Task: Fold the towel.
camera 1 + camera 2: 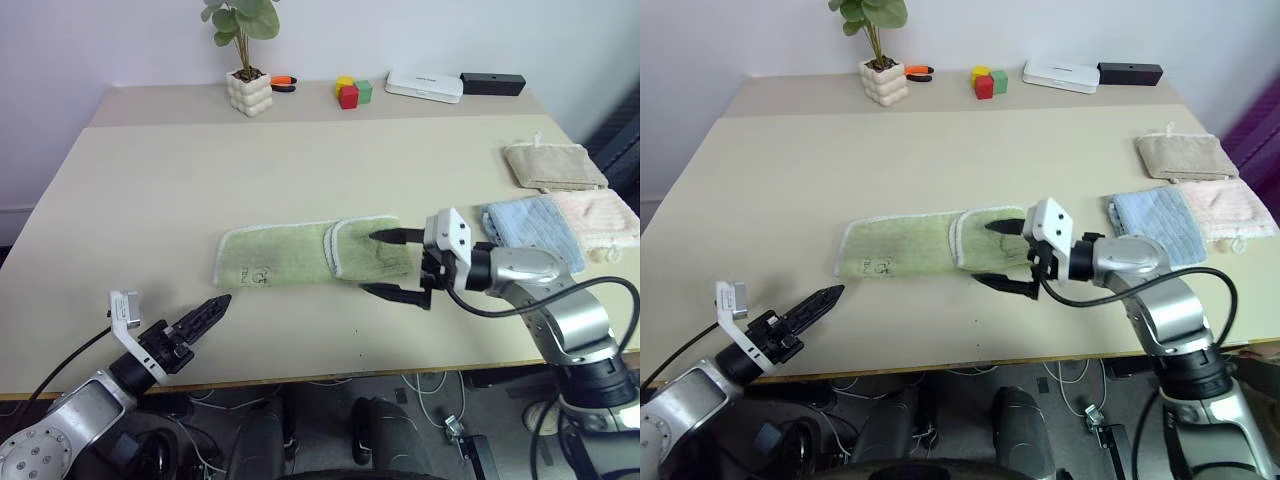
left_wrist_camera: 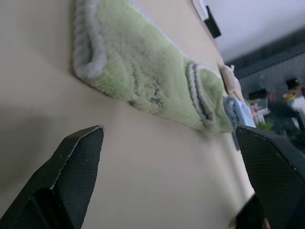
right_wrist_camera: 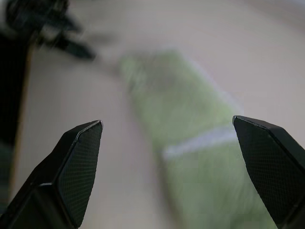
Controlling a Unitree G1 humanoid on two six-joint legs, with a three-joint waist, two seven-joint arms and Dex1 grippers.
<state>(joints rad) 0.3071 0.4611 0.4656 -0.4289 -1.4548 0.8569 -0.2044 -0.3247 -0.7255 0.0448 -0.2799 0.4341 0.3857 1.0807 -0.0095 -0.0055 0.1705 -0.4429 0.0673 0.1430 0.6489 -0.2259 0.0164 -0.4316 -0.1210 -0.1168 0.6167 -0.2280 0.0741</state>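
Observation:
The light green towel (image 1: 290,255) lies as a long strip in the middle of the table, its right end folded back over itself with a whitish edge (image 1: 333,250) across it and a small dark mark (image 1: 252,276) near its left end. My right gripper (image 1: 388,264) hovers open just above the folded right end, pointing left, nothing between its fingers. My left gripper (image 1: 205,315) is low at the table's front left edge, short of the towel's left end; in the left wrist view its fingers (image 2: 76,162) stand wide apart and empty, the towel (image 2: 143,76) beyond them.
Folded beige (image 1: 553,166), light blue (image 1: 530,228) and pink (image 1: 600,218) towels lie at the right. A potted plant (image 1: 247,80), coloured blocks (image 1: 352,92), a white box (image 1: 425,85) and a black box (image 1: 492,84) line the far edge. Bare tabletop spreads to the left.

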